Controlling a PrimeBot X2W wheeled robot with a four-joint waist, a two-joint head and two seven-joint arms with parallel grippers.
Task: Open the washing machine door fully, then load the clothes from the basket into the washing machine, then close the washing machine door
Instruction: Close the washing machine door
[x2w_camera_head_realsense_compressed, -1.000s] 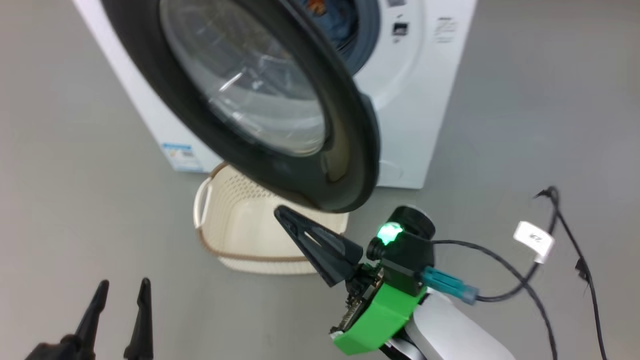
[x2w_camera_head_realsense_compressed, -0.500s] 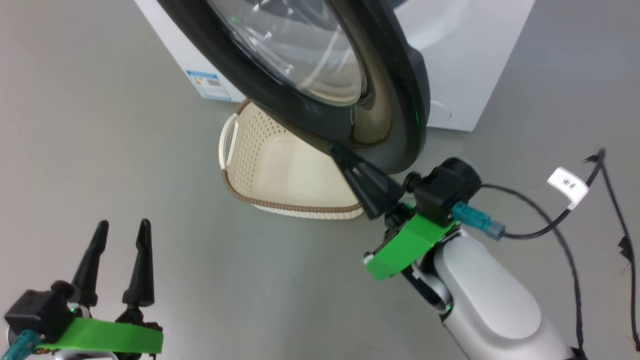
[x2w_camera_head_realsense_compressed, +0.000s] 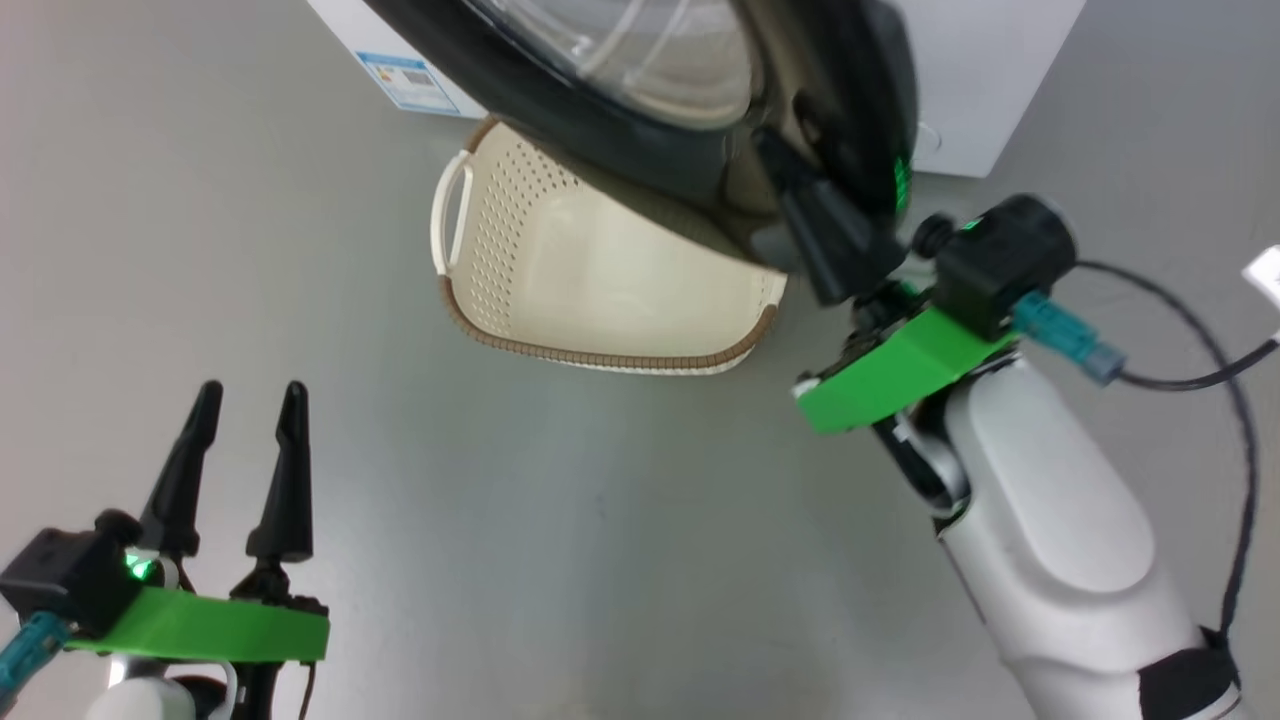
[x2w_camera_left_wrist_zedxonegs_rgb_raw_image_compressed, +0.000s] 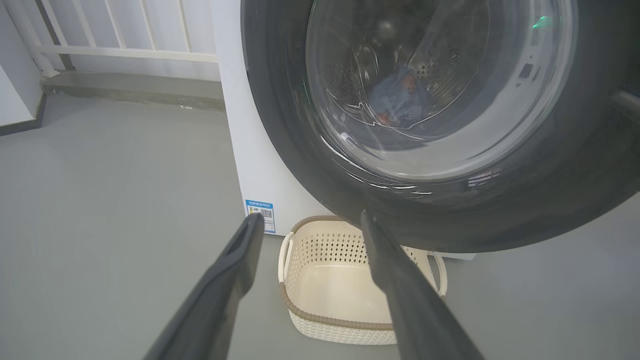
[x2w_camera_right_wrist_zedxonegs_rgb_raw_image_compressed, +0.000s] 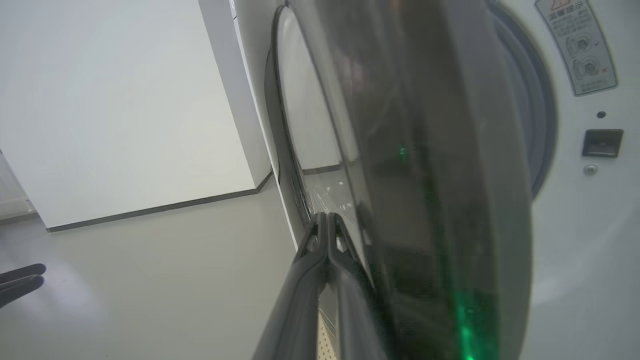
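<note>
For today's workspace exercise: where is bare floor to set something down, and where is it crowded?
Bare floor: between left gripper and basket, and left of the basket. Crowded: washing machine door overhangs basket, right gripper beside it.

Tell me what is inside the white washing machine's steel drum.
Through the round black-ringed glass door, blue fabric with orange-brown print lies in the perforated steel drum. The door's ring and glare hide the rest; a second garment cannot be confirmed.

Closed right end effector (x2w_camera_head_realsense_compressed: 778, 168) at door (x2w_camera_head_realsense_compressed: 600, 130) rim; basket (x2w_camera_head_realsense_compressed: 600, 357) beneath.
</note>
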